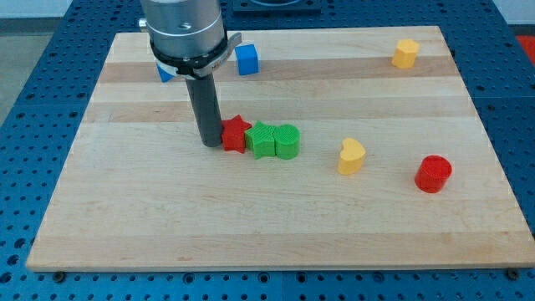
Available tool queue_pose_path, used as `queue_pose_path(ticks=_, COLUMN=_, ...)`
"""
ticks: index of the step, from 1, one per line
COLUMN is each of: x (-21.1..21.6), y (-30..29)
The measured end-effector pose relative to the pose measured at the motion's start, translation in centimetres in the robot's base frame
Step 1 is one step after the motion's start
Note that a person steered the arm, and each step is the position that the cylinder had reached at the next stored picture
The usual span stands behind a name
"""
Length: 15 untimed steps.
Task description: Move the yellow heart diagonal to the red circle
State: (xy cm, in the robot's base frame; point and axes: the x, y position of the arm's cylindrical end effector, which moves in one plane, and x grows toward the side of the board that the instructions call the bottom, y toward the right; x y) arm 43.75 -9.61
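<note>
Yellow heart [352,156] is what I have to shift, and it lies right of centre on the wooden board [125,209], apart from the red circle [433,174], which sits further right and a little nearer. Going by size, the board comes first, then the arm's grey housing left of centre with my dark rod dropping from it. My tip [211,144] rests against the left side of the red star [236,134], well left of the heart. This rig has no jaws to spread or close, only the rod. The red star touches a green block [262,140], which touches a second green block [287,141]; the first is a star, the second a round cylinder. A blue block [247,59] lies far back, another blue one [166,73] shows partly behind the housing, and a yellow block [405,53] sits far right.

I judge the heart untouched, so the approach step is in hand. Next I must clear the red star, skirt the green pair, and come in behind the heart to nudge it to a corner of the circle.
</note>
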Motion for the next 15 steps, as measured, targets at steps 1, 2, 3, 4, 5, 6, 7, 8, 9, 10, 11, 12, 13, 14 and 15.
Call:
queue_pose_path(ticks=1, x=-4.2, y=0.0)
queue_pose_path(ticks=2, x=-5.3, y=1.0)
queue_pose_path(ticks=3, x=-4.9, y=5.2)
queue_pose_path(ticks=4, x=-4.7, y=13.1)
queue_pose_path(ticks=5, x=-4.7, y=21.0)
queue_pose_path(ticks=6, x=-4.7, y=25.3)
queue_pose_path(ticks=7, x=-3.7, y=25.5)
queue_pose_path(ticks=8, x=2.6, y=26.0)
queue_pose_path(ticks=9, x=3.2, y=26.0)
queue_pose_path(ticks=10, x=3.9, y=26.0)
queue_pose_path(ticks=11, x=9.7, y=24.1)
queue_pose_path(ticks=12, x=11.3, y=22.9)
queue_pose_path(ticks=13, x=12.2, y=22.2)
queue_pose_path(ticks=14, x=12.2, y=20.8)
queue_pose_path(ticks=15, x=12.2, y=19.5)
